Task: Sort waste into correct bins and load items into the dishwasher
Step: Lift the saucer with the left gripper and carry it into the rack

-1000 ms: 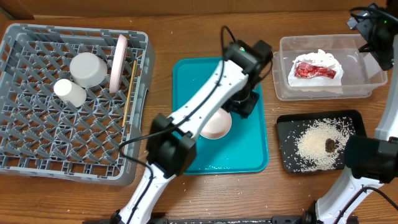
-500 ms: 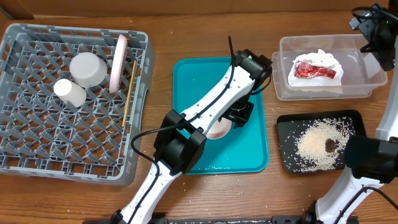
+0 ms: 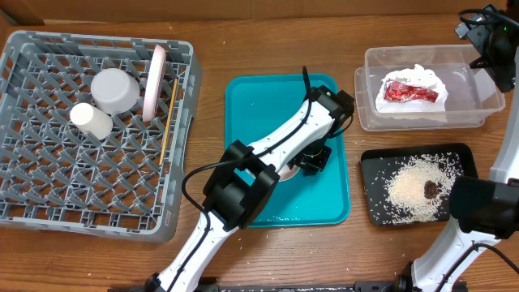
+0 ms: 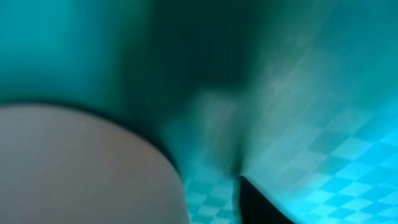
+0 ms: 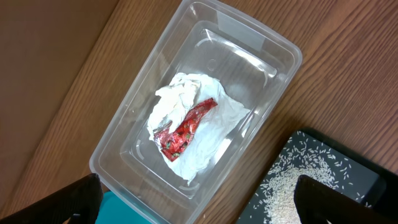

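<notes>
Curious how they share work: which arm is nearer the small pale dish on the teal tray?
Left. The left gripper is low over the dish on the teal tray; the right gripper hangs above the clear tub, well away.

On the tabletop (image 3: pixel 268 49), the dish rack (image 3: pixel 49 186) sits left and the serving tray (image 3: pixel 247 113) centre. At right, the tub (image 3: pixel 478 105) holding the napkin (image 3: pixel 426 75) lies far, and the shallow tray (image 3: pixel 375 166) with rice (image 3: pixel 409 186) lies near.

Blurred pale dish (image 4: pixel 81 168) — apparently — against teal tray (image 4: pixel 323 124)
</notes>
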### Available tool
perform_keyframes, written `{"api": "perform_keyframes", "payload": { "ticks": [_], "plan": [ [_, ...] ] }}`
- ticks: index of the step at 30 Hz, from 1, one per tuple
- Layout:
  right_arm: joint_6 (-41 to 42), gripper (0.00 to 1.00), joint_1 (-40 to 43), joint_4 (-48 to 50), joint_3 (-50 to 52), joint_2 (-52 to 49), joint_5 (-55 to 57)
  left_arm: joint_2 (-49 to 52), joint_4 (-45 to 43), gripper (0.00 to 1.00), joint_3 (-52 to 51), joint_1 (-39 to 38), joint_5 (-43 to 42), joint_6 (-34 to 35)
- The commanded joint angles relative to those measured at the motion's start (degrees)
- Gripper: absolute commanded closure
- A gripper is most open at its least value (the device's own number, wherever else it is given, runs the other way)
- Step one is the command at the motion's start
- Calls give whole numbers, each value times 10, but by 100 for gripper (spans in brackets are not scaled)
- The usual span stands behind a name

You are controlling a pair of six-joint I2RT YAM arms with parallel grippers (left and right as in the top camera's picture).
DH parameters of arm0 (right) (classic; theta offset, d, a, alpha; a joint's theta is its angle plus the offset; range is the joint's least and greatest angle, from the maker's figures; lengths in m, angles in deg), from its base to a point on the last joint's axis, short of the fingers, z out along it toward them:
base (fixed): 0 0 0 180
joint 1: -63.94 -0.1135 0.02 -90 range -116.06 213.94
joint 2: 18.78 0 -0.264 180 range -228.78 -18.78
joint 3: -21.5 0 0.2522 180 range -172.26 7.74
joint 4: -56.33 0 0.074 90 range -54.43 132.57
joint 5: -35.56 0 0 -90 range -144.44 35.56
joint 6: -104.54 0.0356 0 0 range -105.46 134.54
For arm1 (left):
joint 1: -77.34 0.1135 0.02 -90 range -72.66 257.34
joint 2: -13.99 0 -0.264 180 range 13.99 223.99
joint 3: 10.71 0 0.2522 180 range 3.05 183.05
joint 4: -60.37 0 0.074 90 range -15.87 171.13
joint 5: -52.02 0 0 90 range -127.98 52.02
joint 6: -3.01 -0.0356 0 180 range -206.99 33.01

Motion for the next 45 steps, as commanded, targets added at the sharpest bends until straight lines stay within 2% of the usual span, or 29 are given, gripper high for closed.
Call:
{"api": "perform_keyframes", "payload": {
  "ticks": [1,9,15,18,21,26,30,35,39,45],
  "plan": [
    [0,0,1,1,-10,9,4,0,-6,96,-3,-1,0,-12],
    [0,0,1,1,-10,9,4,-19,22,96,24,4,8,-12],
    [0,0,1,1,-10,9,4,-92,106,96,175,41,13,-12],
    [0,0,1,1,-10,9,4,-156,136,96,244,102,26,-18],
    [0,0,1,1,-10,9,4,-219,130,96,249,174,23,-16],
    [0,0,1,1,-10,9,4,-296,130,96,249,361,9,9],
    [0,0,1,1,-10,9,4,-305,130,96,249,537,-121,22],
    [0,0,1,1,-10,9,4,-272,135,96,234,716,-281,8],
    [0,0,1,1,-10,9,4,-238,136,96,145,840,-453,-94],
    [0,0,1,1,-10,9,4,-219,122,96,-33,913,-622,-264]
  ]
}}
